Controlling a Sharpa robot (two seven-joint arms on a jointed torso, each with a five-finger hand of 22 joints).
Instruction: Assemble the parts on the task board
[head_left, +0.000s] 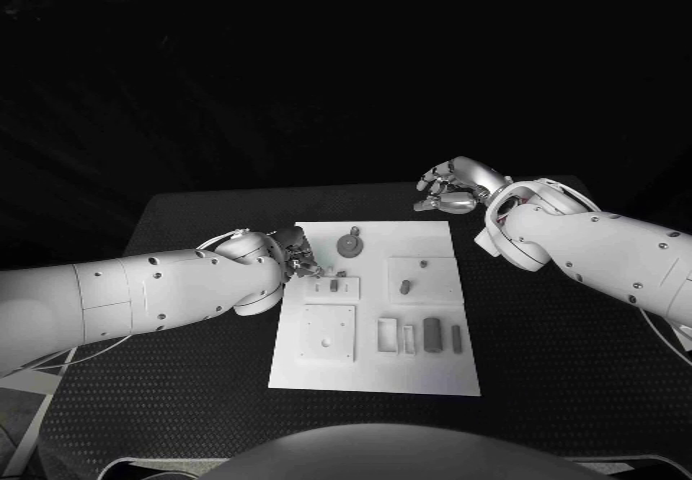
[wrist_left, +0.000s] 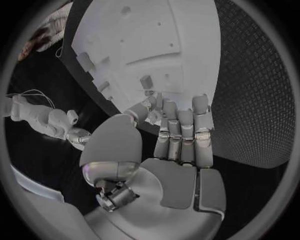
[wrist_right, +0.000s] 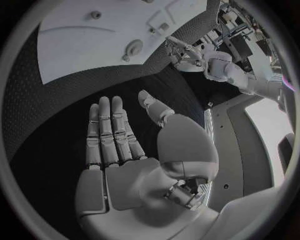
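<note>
Task board (head_left: 378, 372) lies mid-table (head_left: 188, 225), parts (head_left: 417, 335) resting on it. Left hand (head_left: 293, 252) at board's left edge, fingers curled, most likely holding something. Right hand (head_left: 459, 187) beyond far right corner, fingers apart, empty.

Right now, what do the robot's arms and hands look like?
Both arms are fat, smooth white tubes dotted with small dark screws. Thin pale cables loop at the wrists. The left hand and right hand are shiny silver metal, with blocky fingers and a big rounded thumb base.
</note>
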